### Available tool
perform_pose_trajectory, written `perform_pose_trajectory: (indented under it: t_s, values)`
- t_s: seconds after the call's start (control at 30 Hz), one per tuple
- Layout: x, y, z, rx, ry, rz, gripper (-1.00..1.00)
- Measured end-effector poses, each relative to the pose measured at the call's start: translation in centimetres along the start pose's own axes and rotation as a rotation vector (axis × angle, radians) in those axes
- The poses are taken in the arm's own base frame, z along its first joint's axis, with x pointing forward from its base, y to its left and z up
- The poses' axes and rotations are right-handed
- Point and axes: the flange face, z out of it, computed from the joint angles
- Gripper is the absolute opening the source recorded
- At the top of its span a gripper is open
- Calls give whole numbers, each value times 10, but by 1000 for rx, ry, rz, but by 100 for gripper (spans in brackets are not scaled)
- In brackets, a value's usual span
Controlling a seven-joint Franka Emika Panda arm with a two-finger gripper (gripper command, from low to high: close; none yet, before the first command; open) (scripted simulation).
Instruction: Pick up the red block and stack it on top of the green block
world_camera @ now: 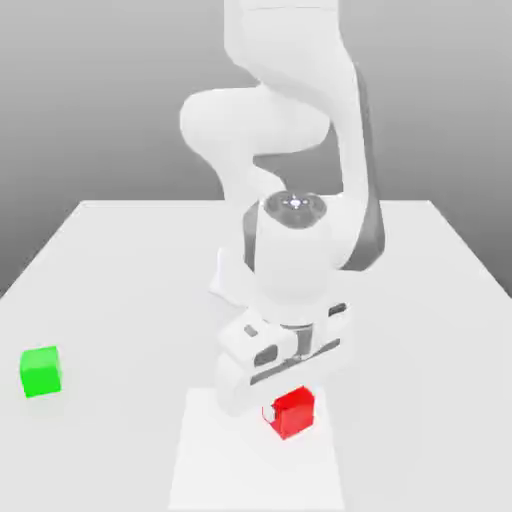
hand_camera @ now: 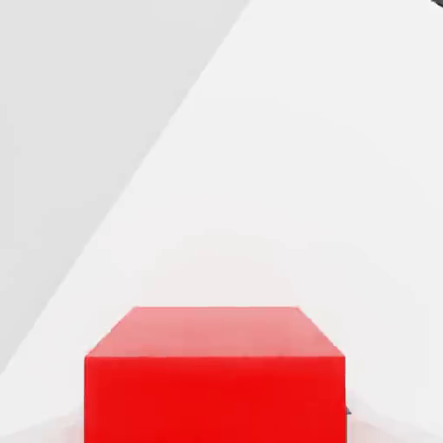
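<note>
The red block [world_camera: 294, 412] sits low over the white table near its front edge, directly under the white hand. My gripper [world_camera: 287, 405] has come down over it and is shut on it, with one fingertip showing against the side of the block toward the exterior view's left. In the hand view the red block [hand_camera: 216, 381] looms close, its top and one side face showing. The green block [world_camera: 40, 371] rests alone on the table, far off toward the exterior view's left and well apart from the gripper.
The white table [world_camera: 120, 280] spreads wide under a grey background. A lighter rectangular patch [world_camera: 205, 470] lies on it below the hand. The arm's white links [world_camera: 290, 120] rise behind the hand at the table's middle.
</note>
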Motion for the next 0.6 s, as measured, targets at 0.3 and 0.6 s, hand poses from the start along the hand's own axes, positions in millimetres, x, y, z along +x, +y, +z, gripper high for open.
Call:
perform_pose_trajectory:
  t_s: [0.3, 0.6]
  values:
    - [10, 26, -49, 0, -5, 77, -100]
    - [18, 282, -72, -1, -5, 721, -100]
